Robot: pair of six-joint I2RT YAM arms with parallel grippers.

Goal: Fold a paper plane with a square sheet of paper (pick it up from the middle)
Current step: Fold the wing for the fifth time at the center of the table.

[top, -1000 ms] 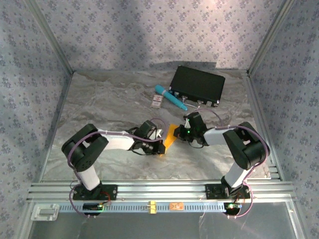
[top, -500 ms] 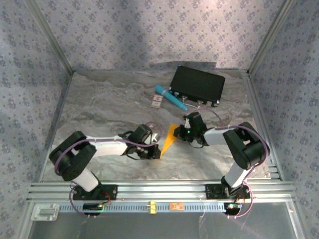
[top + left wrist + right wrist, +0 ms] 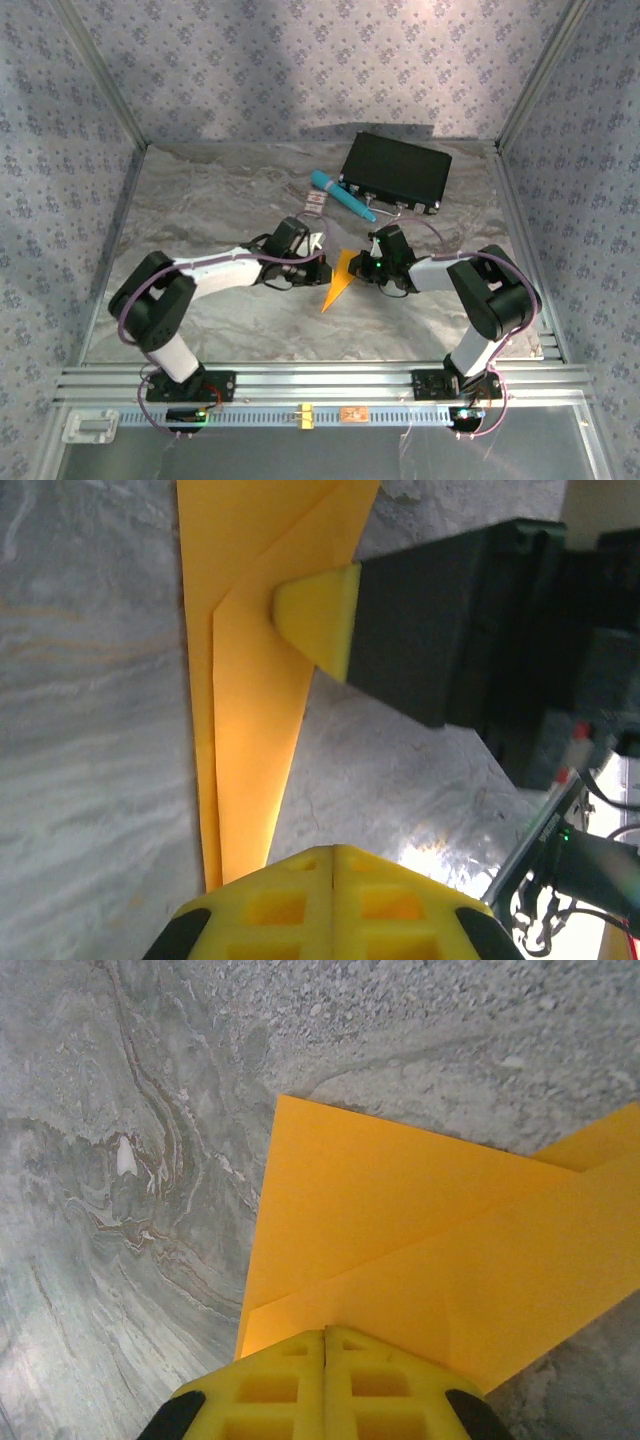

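Observation:
The square sheet of paper is orange-yellow and lies flat on the marble table, folded into a narrow dart whose point faces the near edge. Overlapping layers and creases show in the left wrist view and in the right wrist view. My right gripper is shut, its yellow tips pressing down on the wide end of the paper. My left gripper is shut too, its tips raised above the paper's left edge, opposite the right gripper's fingertip.
A black case lies at the back right, with a teal pen and a small white-and-red card just in front of it. An aluminium rail runs along the near edge. Patterned walls close in three sides.
My left gripper has moved from the paper's near point up toward its far, wide end, baring the pointed tip. The right gripper has stayed pressed on the paper.

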